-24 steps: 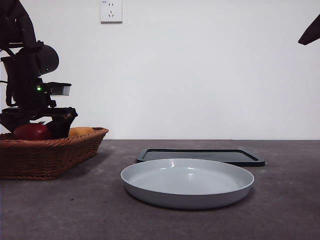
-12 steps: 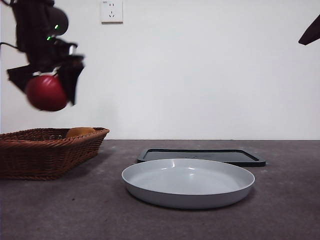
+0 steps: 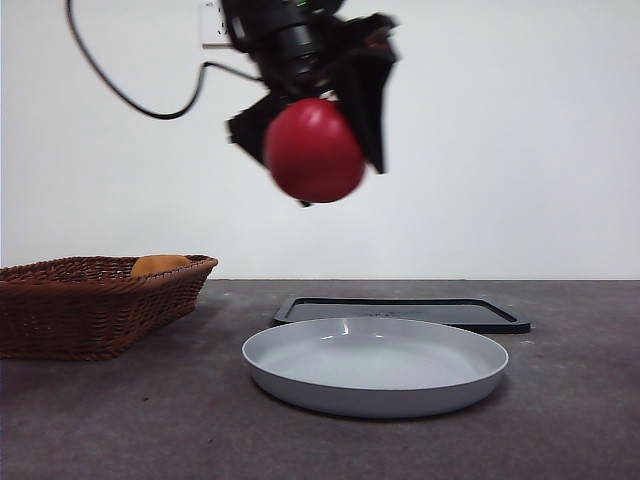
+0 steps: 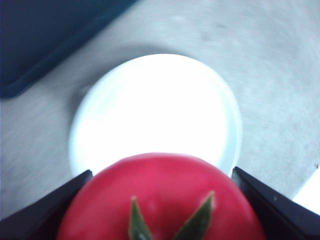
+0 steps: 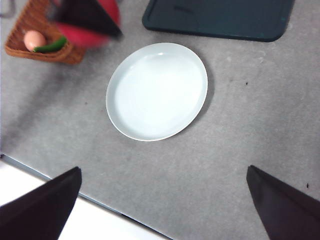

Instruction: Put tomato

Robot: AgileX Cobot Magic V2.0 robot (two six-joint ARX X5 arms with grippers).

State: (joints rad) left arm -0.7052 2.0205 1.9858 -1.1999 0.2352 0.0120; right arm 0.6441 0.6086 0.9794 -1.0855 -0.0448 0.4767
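My left gripper (image 3: 315, 150) is shut on the red tomato (image 3: 313, 151) and holds it high in the air, above the left part of the grey plate (image 3: 376, 366). In the left wrist view the tomato (image 4: 162, 197) with its green calyx fills the space between the jaws, and the white plate (image 4: 155, 110) lies below it. The right wrist view shows the tomato (image 5: 82, 35) blurred beside the basket (image 5: 42, 50) and the plate (image 5: 157, 91) on the table. My right gripper (image 5: 162, 210) is open and empty, high above the table.
A brown wicker basket (image 3: 95, 300) at the left holds an orange-yellow fruit (image 3: 160, 264) and, in the right wrist view, a green vegetable (image 5: 50, 46). A dark flat tray (image 3: 400, 311) lies behind the plate. The table's front edge (image 5: 60, 182) shows in the right wrist view.
My left gripper lifted the tomato out of the basket and carried it up and to the right, to a spot above the plate. The right arm has moved a little.
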